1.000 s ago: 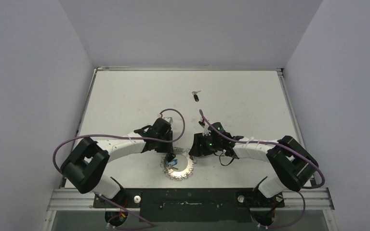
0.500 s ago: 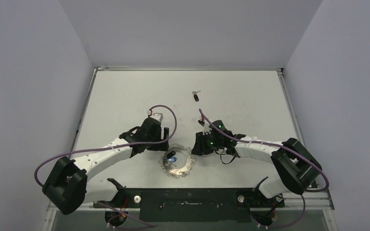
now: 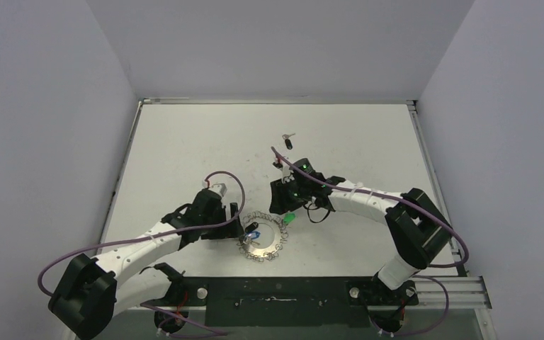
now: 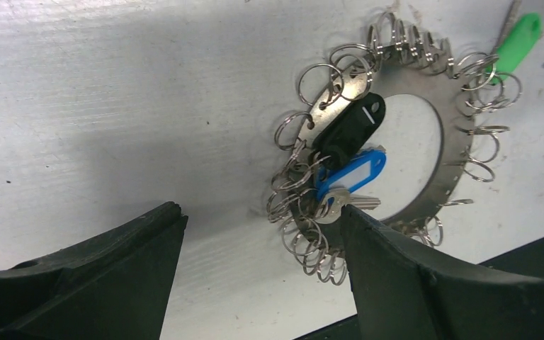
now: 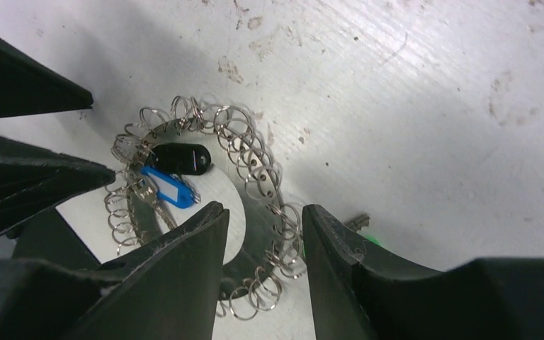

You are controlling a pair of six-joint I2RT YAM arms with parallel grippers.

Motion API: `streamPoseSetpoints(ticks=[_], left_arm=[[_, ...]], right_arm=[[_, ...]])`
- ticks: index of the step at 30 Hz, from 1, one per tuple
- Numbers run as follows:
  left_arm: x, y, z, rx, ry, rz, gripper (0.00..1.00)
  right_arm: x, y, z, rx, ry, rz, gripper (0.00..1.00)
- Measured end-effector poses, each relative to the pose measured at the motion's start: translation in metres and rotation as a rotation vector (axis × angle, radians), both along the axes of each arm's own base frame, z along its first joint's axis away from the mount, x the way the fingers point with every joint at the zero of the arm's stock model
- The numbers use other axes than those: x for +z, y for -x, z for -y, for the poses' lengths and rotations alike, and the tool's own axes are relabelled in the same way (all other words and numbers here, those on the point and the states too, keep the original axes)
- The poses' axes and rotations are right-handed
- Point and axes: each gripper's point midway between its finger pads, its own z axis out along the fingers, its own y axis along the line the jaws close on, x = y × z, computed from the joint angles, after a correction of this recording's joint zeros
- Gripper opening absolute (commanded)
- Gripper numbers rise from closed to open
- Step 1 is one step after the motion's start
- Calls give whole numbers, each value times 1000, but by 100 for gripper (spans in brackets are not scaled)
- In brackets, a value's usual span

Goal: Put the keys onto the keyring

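The keyring (image 3: 273,249) lies flat near the table's front edge, a silvery disc with a hollow centre and many small loops round its rim (image 4: 460,152) (image 5: 258,170). A black tag (image 4: 350,127) and a blue-tagged key (image 4: 350,176) hang on it. The small black-headed keys (image 3: 288,142) lie far back on the table, apart from both arms. My left gripper (image 3: 235,227) (image 4: 262,216) is open just left of the ring, and one finger overlaps the ring's edge in its wrist view. My right gripper (image 3: 282,207) (image 5: 263,212) hovers open above the ring's far right rim, holding nothing.
A green-headed key (image 3: 288,219) (image 4: 517,42) lies on the table against the ring's right rim, partly behind my right finger (image 5: 340,248) in the right wrist view. The white table (image 3: 184,149) is walled on three sides, and its black front rail (image 3: 276,301) runs just beyond the ring.
My left gripper opened and drew back to the near left, off the ring. My right gripper moved away toward the back, and the green-headed key now shows beside the ring.
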Motion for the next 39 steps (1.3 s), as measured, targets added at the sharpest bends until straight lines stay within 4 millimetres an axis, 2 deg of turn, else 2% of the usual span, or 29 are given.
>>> streamPoseSetpoints(ticks=[5, 9, 12, 17, 23, 30, 35, 39], left_arm=[[3, 4, 2, 48, 73, 3, 72], [6, 5, 0, 84, 95, 8, 70], [12, 3, -2, 103, 109, 27, 69], [17, 2, -5, 123, 113, 45, 67], [19, 3, -6, 127, 113, 48, 63], [17, 5, -8, 127, 108, 41, 56], [13, 8, -9, 127, 102, 32, 54], [11, 10, -9, 123, 102, 25, 50]], right_arm=[[-8, 5, -17, 67, 130, 31, 44], [-10, 11, -28, 107, 191, 50, 38], [-12, 13, -34, 123, 221, 60, 38], [-17, 13, -39, 127, 280, 87, 47], [-29, 7, -40, 125, 377, 124, 45], [-37, 1, -25, 93, 463, 146, 28], [-32, -7, -18, 59, 478, 165, 29], [-21, -15, -14, 30, 464, 181, 43]])
